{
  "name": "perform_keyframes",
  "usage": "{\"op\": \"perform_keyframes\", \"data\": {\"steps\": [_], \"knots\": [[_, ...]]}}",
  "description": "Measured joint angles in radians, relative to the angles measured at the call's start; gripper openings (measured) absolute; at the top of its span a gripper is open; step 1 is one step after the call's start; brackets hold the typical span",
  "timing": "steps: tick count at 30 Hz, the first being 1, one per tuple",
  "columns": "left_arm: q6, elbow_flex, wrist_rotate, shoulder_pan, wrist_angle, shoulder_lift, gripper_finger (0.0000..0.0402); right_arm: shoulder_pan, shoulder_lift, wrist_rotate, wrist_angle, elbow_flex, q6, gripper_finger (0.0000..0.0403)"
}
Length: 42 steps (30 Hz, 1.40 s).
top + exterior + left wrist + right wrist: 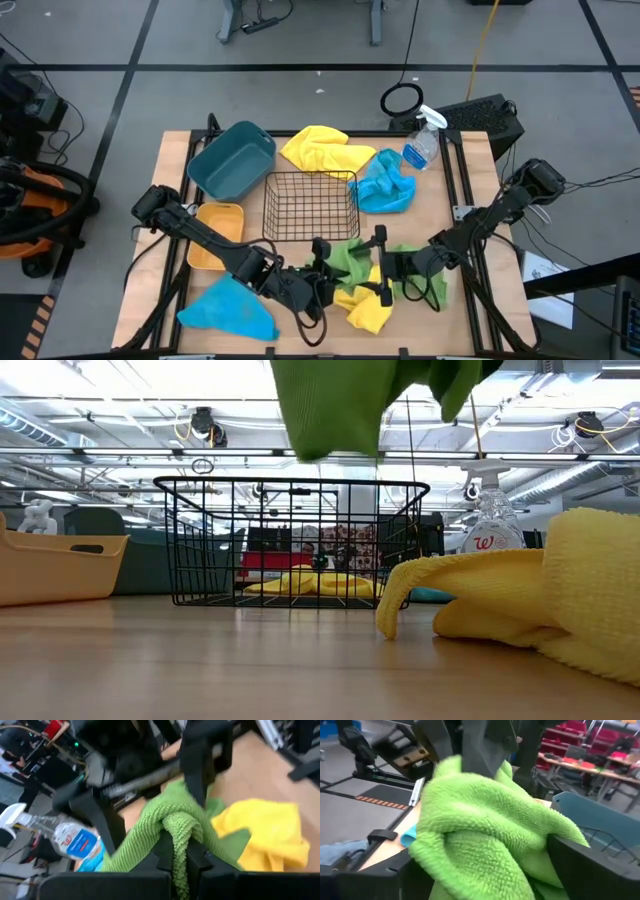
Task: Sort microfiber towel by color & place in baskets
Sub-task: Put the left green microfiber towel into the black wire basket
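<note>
Green towel [352, 262] hangs in the air over the front middle of the counter [470, 190], just in front of the black wire basket [310, 206]. Only the left arm holds it. The left arm reaches low from the left edge of the counter across to the middle, and the left pincer [322, 272] is clenched on one fold of the green towel, which shows pinched between its dark fingers [165, 851] in the left wrist view. The right arm comes in from the right edge, bent at the elbow, and the right pincer [382, 265] is still open around the other side of the same towel. In the low view the green towel dangles above the counter without touching it.

Under and just beside the green towel lies a yellow towel [368, 310] near the front edge. A blue towel [228, 310] lies by the front left corner, close under the left arm. The yellow-orange bin [216, 236] sits near the left edge, and the teal tub [232, 158] sits behind it toward the back left corner. Another yellow towel [318, 150] lies at the back edge, behind the wire basket. A second blue towel [386, 184] lies to the right of the basket, and a clear spray bottle [422, 140] stands just behind it.
</note>
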Motion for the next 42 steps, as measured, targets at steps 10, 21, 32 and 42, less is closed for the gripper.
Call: {"op": "perform_keyframes", "data": {"steps": [10,21,32,42], "knots": [[-0.150,0.000,0.198,0.000,0.022,0.000,0.0094,-0.006,0.000,-0.171,-0.003,0.000,0.002,0.0165],[-0.209,0.000,0.194,0.000,0.015,0.000,0.0253,-0.006,0.000,-0.195,-0.027,0.000,-0.034,0.0022],[-0.262,0.000,0.068,-0.032,-0.064,0.000,0.0267,-0.004,-0.018,-0.165,-0.121,-0.001,-0.011,0.0007],[-0.258,0.000,-0.104,-0.084,-0.086,-0.005,0.0267,0.004,-0.156,-0.163,-0.229,-0.001,-0.031,0.0010]]}}
